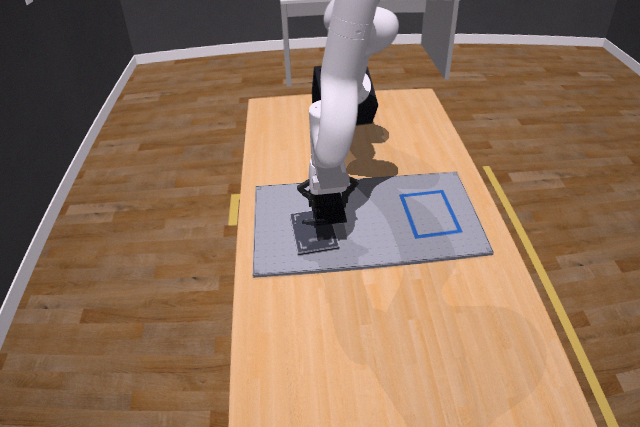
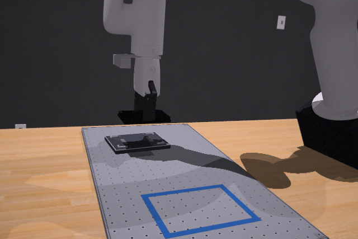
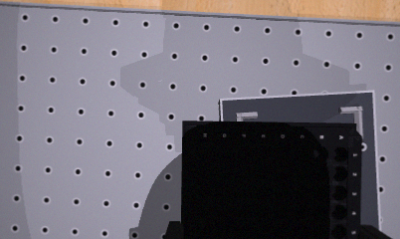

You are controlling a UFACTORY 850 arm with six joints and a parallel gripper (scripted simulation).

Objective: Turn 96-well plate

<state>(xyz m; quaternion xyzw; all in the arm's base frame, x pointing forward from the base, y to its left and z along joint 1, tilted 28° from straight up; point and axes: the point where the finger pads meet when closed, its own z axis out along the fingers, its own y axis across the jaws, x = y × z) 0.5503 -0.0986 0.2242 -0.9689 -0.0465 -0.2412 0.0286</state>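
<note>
My gripper point(image 2: 146, 106) is shut on the black 96-well plate point(image 2: 141, 116) and holds it level in the air, well above the plate nest N1 point(image 2: 137, 142). The nest is a dark flat base with pale corner locators and stands empty on the grey perforated baseplate point(image 1: 369, 223). In the top view the plate point(image 1: 328, 210) hangs over the nest's far edge point(image 1: 314, 238). In the wrist view the plate point(image 3: 267, 179) fills the lower middle, and the nest point(image 3: 366, 124) shows behind it, offset to the right. I cannot make out the plate's cut-off corner.
A blue outlined rectangle point(image 1: 430, 214) is marked on the right part of the baseplate and shows in the exterior view too point(image 2: 201, 210). The arm's black base point(image 1: 343, 102) stands on the wooden table behind the baseplate.
</note>
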